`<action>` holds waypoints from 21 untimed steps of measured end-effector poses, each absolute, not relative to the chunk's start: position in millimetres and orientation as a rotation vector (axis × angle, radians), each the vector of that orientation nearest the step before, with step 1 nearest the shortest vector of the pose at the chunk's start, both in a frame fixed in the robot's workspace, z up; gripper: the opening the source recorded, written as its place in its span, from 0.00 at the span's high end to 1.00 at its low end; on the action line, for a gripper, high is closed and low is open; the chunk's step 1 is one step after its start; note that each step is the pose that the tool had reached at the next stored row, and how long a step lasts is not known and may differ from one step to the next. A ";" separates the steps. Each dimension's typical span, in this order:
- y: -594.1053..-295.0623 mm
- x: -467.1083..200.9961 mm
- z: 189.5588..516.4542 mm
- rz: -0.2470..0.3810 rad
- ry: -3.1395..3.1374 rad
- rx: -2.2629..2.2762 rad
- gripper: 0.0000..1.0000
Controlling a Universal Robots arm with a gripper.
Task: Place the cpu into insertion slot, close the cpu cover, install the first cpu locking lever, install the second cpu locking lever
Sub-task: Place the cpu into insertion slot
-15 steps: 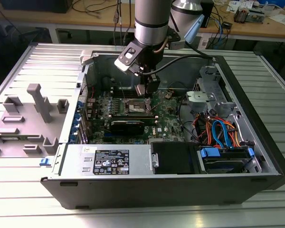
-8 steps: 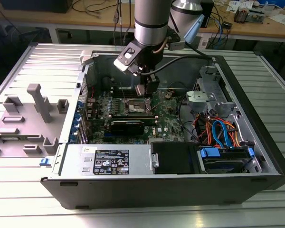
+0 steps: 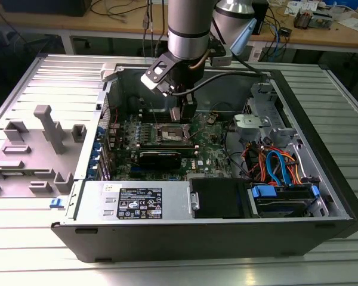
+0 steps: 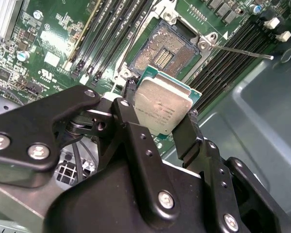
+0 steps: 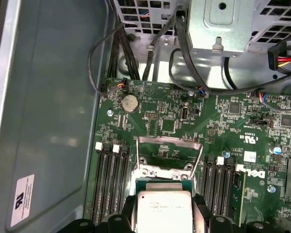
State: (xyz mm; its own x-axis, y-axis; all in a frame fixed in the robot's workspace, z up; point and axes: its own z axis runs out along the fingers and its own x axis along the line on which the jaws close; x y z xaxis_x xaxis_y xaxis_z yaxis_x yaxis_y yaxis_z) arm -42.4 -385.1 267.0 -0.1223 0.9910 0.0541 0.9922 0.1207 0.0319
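- While the gripper (image 4: 160, 103) hangs over the green motherboard (image 5: 223, 121) inside the open computer case (image 3: 215, 238), its two black fingers (image 4: 131, 121) pinch the cpu (image 4: 162, 110) by two opposite edges.
- The cpu is a flat square. Its silver top faces both wrist cameras, and its tiny print is too small to read.
- It is held up near the insertion slot (image 4: 165, 48), not in it.
- The cpu cover (image 5: 169, 141) stands lifted open.
- A thin locking lever (image 4: 242, 51) sticks out over the black memory slots (image 4: 233, 65).
- A white label (image 5: 22, 199) with dark print sits on the grey case wall.
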 end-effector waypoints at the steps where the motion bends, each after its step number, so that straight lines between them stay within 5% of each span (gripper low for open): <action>1: -385.1 -43.3 266.9 -0.093 -2.337 -2.068 0.45; 21: -383.3 -54.3 247.7 -0.095 -2.229 -2.188 0.45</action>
State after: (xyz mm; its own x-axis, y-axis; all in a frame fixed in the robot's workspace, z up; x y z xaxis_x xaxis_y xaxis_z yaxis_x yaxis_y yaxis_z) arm -54.3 -383.3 247.7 -0.0193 0.9983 0.0542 0.9993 0.0176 0.0320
